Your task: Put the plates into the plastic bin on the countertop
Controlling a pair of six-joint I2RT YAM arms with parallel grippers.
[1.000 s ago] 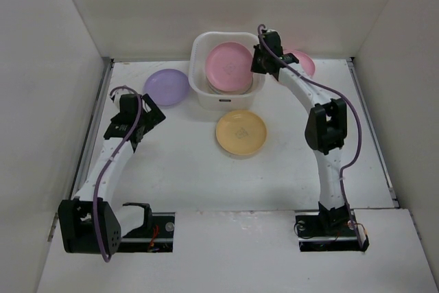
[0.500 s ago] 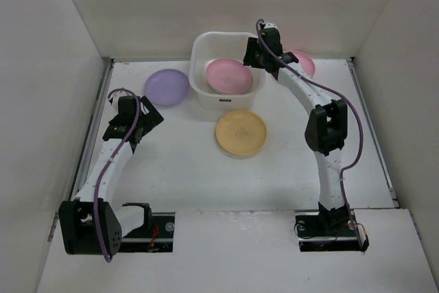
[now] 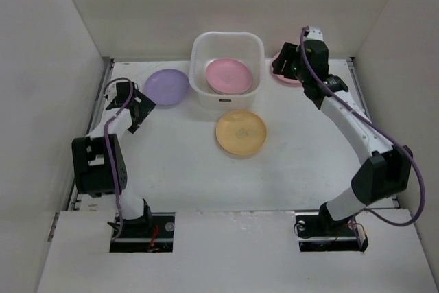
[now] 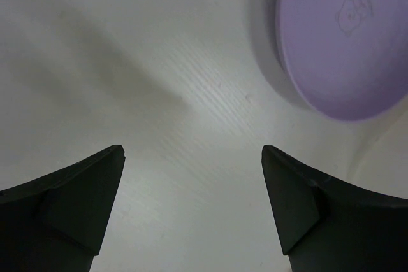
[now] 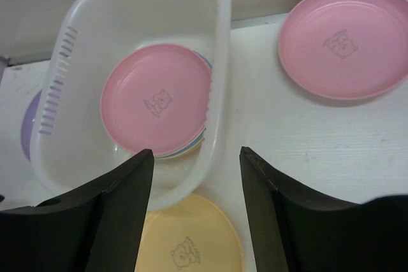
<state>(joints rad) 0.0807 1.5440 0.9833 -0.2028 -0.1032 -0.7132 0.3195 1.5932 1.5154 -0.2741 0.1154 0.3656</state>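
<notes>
Right gripper [image 5: 196, 154] hangs with its jaws spread and nothing between them, up at about 3 o'clock from the bin [image 3: 227, 38], by the back wall. Its wrist view looks down between the fingers on the bin's right-hand wall and the strip of countertop [image 3: 206, 169] beside it. The bin sits at the back of the countertop, near 12 o'clock, and holds a small stack of plates with a pink plate [image 3: 228, 75] on top; a pale blue edge peeps out from under it. A second pink plate [image 5: 344, 39] lies flat on the countertop at the bin's 3 o'clock, apart from the bin, partly hidden by the right arm from above. A yellow plate [image 3: 241, 132] lies at the bin's 6 o'clock, just beside it. A purple plate [image 3: 167, 86] lies at the bin's 9 o'clock. The left gripper [image 4: 191, 151] is released too, empty, low over bare countertop at the purple plate's 8 o'clock, near it but not touching.
</notes>
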